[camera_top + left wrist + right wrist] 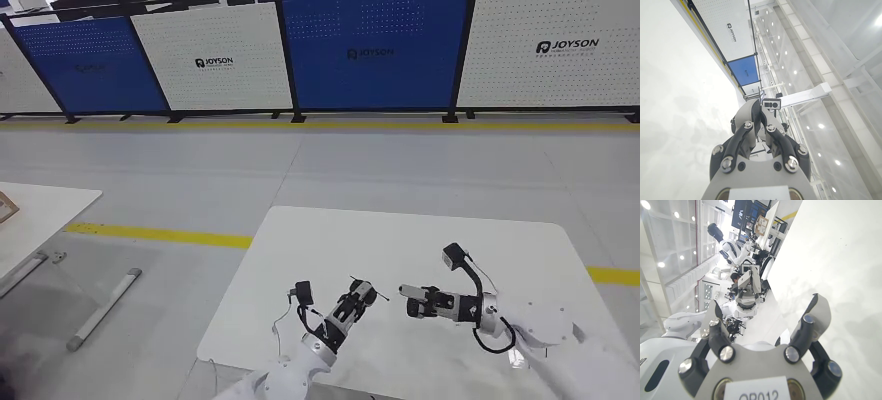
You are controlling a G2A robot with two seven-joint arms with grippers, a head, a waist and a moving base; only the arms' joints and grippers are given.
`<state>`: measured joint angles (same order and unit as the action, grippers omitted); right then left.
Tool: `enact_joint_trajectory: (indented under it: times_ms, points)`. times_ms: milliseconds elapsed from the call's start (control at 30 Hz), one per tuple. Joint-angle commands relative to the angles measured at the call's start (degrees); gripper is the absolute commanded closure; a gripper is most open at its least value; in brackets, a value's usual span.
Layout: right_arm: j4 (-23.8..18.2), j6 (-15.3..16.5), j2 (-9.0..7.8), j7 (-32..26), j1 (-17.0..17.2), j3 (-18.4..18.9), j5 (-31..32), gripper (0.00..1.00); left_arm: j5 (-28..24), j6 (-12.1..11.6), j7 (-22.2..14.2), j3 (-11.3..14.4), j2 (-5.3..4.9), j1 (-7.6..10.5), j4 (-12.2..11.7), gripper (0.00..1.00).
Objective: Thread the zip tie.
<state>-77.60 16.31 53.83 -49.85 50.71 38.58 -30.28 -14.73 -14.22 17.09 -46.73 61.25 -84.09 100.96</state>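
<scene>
Starting at the left, the left arm's grey two-fingered gripper (364,293) hangs over the white rectangular table (420,230), pointing toward 1 o'clock. Its fingers are clamped hard on the thin black plastic zip tie (759,94). The strap sits crosswise in the pads, with short lengths sticking out either side. Held this way, I judge, one end is offered sideways for the other arm to take.

At 3 o'clock from it, near but apart, is the right arm's matching grey gripper (406,293). It points toward 9 o'clock, straight at the tie, with its fingers spread wide and nothing between them. That looks like a stance for taking the free end, so the threading seems not yet begun.

Both grippers hang over roughly the middle of the table's depth, well in from the 6 o'clock edge. Toward 12 o'clock the tabletop runs on broadly. The gap between the two grippers is the working room, and it is narrow.
</scene>
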Motion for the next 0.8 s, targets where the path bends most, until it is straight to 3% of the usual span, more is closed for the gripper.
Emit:
enact_joint_trajectory:
  times_ms: [0,133,267,300,333,400,500,767]
  points:
    - [-0.68,-0.57,0.07,1.17,0.45,0.00,0.87,0.00,-0.30,0.42,-0.14,-0.11,0.10,0.03,-0.09,1.00]
    - [-1.11,-2.24,0.65,0.96,1.01,0.05,0.17,0.00,-2.68,1.23,0.48,-0.29,0.73,0.18,-0.28,1.00]
    - [1.29,-0.77,2.01,-0.88,0.33,-0.91,-1.64,0.00,-3.76,1.45,0.29,-0.56,1.26,0.61,-0.96,1.00]
    - [1.99,-0.42,2.33,-0.97,0.15,-1.05,-2.00,0.10,-3.91,1.47,0.20,-0.65,1.36,0.65,-1.01,1.00]
    - [2.56,-0.13,2.62,-1.20,-0.07,-1.20,-2.15,0.54,-3.94,1.50,0.09,-0.75,1.44,0.64,-1.05,1.00]
    - [3.80,0.49,3.23,-1.80,-0.45,-1.35,-2.69,0.71,-4.03,1.59,-0.33,-0.95,1.59,0.47,-0.93,1.00]
    - [5.13,1.01,3.89,-2.88,-0.90,-1.28,-3.31,0.88,-4.06,1.87,-1.51,-1.22,1.74,0.13,-0.71,1.00]
    - [6.24,0.52,5.23,-5.10,-1.66,-1.19,-2.81,0.97,-4.12,2.27,-3.16,-2.28,2.15,-0.53,-0.59,1.00]
